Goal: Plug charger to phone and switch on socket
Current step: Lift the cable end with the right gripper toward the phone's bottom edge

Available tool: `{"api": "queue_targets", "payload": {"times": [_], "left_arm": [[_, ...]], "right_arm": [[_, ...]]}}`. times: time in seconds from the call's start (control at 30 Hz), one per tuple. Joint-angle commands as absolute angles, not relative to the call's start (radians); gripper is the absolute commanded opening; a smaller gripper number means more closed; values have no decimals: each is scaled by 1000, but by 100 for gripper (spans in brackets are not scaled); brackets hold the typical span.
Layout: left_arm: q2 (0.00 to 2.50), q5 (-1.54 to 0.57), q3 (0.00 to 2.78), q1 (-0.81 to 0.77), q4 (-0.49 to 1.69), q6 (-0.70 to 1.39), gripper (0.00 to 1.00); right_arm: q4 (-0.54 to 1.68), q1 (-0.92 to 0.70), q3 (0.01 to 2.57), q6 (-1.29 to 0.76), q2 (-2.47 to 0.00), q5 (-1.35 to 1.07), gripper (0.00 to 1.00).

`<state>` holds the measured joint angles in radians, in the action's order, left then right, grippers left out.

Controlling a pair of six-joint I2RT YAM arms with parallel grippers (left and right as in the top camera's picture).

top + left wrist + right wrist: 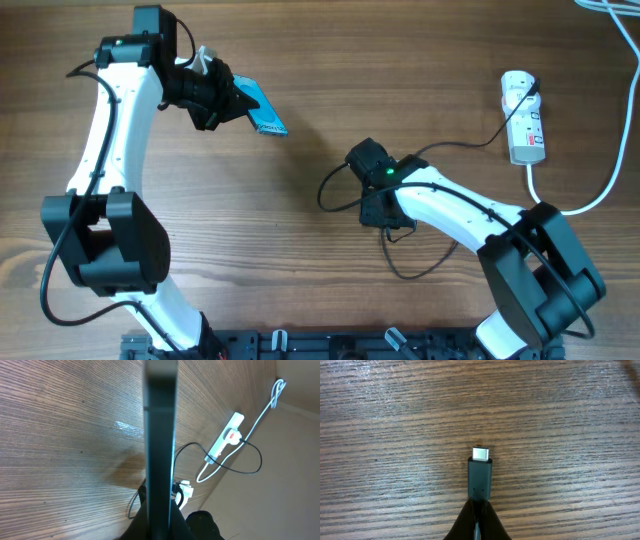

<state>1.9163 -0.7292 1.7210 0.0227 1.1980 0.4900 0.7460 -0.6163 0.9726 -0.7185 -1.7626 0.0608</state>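
The phone [160,435] was closest to the left wrist camera. It showed only its thin dark edge, standing straight up. The left end effector [232,100] was clenched on the phone and held it up off the counter [300,260], tilted. I think it was held that way so its short edge, where the plug goes in, stuck out free.

The right end effector [477,522] was clenched on the charger's plug [480,472]. The fingers pinched the dark back part, so the shiny metal tip poked out in front, just above the wood. That grip looked good for pushing the tip into a small hole.

The plug was not at the phone yet. From above, the phone sat up and to the left of the right end effector, well apart from it, with bare wood between them. I could not tell if the tip pointed at the phone.

The socket [524,118] lay flat at the far right side, well apart from both end effectors. The thin black cable ran from it to the right end effector. I could not tell if its switch was on.
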Motion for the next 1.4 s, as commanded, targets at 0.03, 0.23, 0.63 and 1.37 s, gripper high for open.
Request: {"api": "queue_targets", "payload": {"times": [0.03,0.23,0.63,1.37], "left_arm": [[1887,-823,1722,23,1191,389,4],[1887,-1255,1722,11,1134,90,4],[1885,-1236,1722,-242,979,52,4],[1885,-1081,1722,-355,818,450,4]], "right_arm": [[747,-611,989,-708,-1772,70,4],[790,-611,1044,-546,-1570,-160,4],[923,-638,1044,-500,-1124,-284,4],[786,-638,1044,-594,-1091,-151,5]]}}
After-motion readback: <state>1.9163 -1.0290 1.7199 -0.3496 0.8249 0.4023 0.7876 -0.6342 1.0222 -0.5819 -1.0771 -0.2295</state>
